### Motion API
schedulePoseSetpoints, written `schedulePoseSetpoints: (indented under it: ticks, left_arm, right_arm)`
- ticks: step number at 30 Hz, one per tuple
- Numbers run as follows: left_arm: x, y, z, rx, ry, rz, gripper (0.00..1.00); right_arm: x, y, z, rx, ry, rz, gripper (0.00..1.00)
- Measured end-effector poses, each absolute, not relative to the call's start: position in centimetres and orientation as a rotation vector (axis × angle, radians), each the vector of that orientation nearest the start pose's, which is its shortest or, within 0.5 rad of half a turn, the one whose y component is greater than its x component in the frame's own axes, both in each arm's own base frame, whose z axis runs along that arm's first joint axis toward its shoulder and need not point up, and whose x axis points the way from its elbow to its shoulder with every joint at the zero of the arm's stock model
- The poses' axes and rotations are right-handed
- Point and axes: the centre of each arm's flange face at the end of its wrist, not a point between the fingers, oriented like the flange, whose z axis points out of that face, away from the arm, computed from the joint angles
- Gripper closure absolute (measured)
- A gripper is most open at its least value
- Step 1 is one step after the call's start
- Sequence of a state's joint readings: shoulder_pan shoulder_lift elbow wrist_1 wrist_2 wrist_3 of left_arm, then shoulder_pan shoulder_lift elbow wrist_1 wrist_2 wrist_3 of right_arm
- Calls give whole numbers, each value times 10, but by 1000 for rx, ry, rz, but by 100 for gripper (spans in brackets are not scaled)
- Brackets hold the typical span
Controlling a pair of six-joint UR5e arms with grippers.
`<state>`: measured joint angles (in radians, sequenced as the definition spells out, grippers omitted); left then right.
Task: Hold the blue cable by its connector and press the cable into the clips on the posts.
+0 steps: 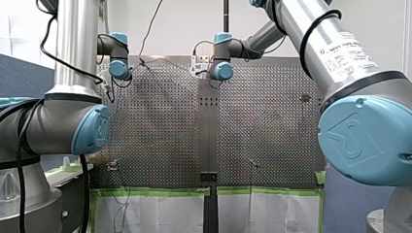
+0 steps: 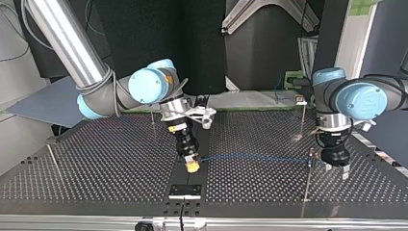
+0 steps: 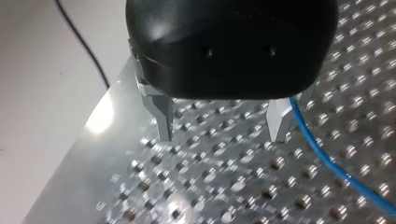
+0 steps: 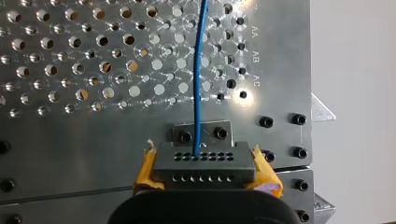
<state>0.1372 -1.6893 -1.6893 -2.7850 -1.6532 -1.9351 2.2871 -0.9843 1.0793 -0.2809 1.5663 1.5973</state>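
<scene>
While my right tool (image 2: 192, 165) pinches the rigid connector (image 4: 204, 163) between yellow pads (image 4: 145, 171), the thin blue cable (image 2: 255, 157), likely light and floppy, trails over the counter (image 2: 96, 159) beside my wide-open, empty left tool (image 3: 221, 134).

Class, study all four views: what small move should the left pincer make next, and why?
Probably shift my left pincer sideways until its open fingers straddle the blue cable. The cable runs just outside one finger, while my right pincer grips the connector and the cable runs straight toward the post.
</scene>
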Motion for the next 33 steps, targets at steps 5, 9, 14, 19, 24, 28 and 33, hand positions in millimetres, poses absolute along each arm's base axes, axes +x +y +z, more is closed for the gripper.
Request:
schedulePoseSetpoints:
  ticks: [5, 9, 14, 19, 24, 28, 33]
  left_arm:
    - [538, -63, 409, -440, 1387, -140, 0]
    - [521, -70, 414, -455, 1384, -162, 0]
    - [500, -74, 413, -461, 1410, -169, 0]
    - [477, -80, 410, -440, 1448, -178, 0]
    - [458, -88, 418, -406, 1447, -188, 0]
    - [448, -95, 431, -375, 1428, -226, 0]
    - [439, -102, 438, -337, 1442, -256, 0]
  right_arm:
    - [588, -471, 400, 1530, -716, 1864, 100]
    - [589, -471, 400, 1529, -717, 1866, 100]
    - [589, -471, 400, 1528, -717, 1868, 100]
    - [589, -471, 399, 1529, -715, 1868, 100]
    - [590, -470, 399, 1529, -714, 1869, 100]
    - [591, -470, 398, 1527, -712, 1870, 100]
    - [591, -470, 398, 1529, -709, 1872, 100]
